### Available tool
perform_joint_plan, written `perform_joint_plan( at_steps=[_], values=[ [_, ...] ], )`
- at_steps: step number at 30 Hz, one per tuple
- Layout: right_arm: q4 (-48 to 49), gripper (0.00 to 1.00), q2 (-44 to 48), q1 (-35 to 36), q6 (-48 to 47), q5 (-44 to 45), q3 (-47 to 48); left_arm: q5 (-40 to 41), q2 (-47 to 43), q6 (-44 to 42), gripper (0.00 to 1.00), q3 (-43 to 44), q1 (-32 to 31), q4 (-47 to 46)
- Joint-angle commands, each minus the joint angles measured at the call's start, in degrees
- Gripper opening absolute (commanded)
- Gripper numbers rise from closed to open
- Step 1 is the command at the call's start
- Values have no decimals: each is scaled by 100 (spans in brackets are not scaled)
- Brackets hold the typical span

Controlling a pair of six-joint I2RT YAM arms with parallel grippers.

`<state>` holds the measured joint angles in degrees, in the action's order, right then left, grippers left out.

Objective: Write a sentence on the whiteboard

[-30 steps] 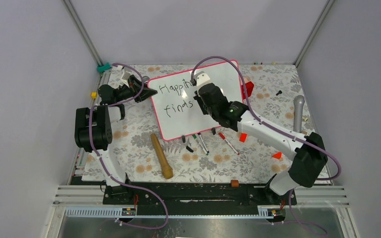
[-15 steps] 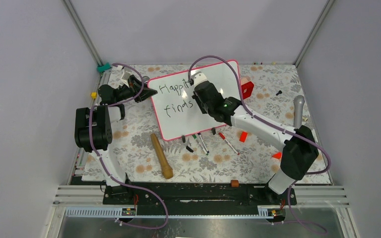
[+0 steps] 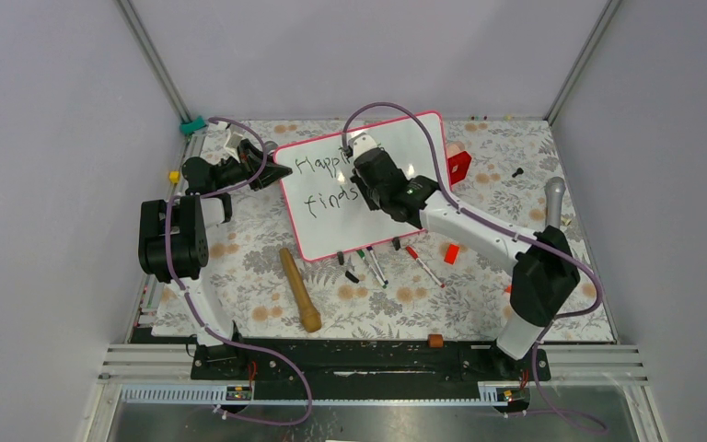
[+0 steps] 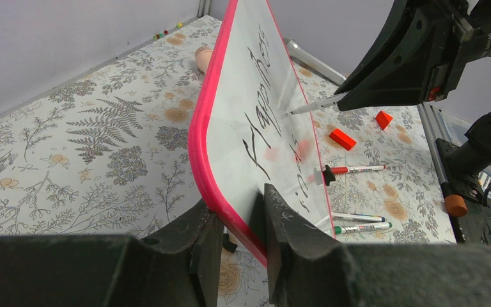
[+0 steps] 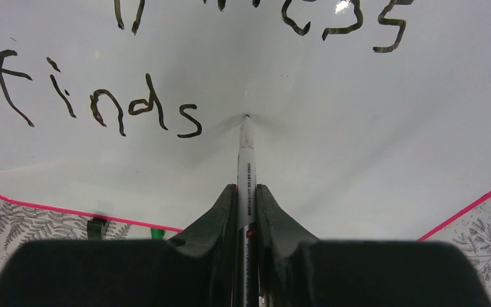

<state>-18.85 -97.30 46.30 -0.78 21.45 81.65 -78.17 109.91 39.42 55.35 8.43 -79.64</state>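
Note:
The whiteboard (image 3: 331,230), white with a pink-red frame, stands tilted on the floral table. My left gripper (image 4: 240,220) is shut on its left corner edge, also seen from above (image 3: 267,173). The sentence shows as "Happiness" (image 4: 262,96) above "finds" (image 5: 96,102). From above my right arm hides the end of the top line. My right gripper (image 5: 246,192) is shut on a black-tipped marker (image 5: 245,160). The marker's tip touches the board just right of "finds". From above that gripper (image 3: 368,177) sits over the board's middle.
A wooden stick (image 3: 300,289) lies in front of the board. Loose markers (image 3: 423,265) and caps lie along the board's near edge. Red blocks (image 3: 450,254) and a red box (image 3: 460,166) sit to the right. A grey microphone (image 3: 552,207) lies far right.
My right arm has moved down and slightly left, carrying the marker with it. The left arm and the board have not moved.

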Motion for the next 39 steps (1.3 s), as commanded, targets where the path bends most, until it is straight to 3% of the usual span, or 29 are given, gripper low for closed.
perform_joint_plan(
  at_steps=[1, 26, 39],
  values=[
    [-116, 0, -153, -43, 42, 114, 382, -1663, 61, -963, 0, -214, -160, -452],
    [-586, 0, -259, -51, 254, 420, 255, -1658, 58, -954, 0, -209, -157, -454],
    [-680, 0, -499, -100, 220, 681, 677, -1662, 69, -949, 0, -205, -157, -454]
  ],
)
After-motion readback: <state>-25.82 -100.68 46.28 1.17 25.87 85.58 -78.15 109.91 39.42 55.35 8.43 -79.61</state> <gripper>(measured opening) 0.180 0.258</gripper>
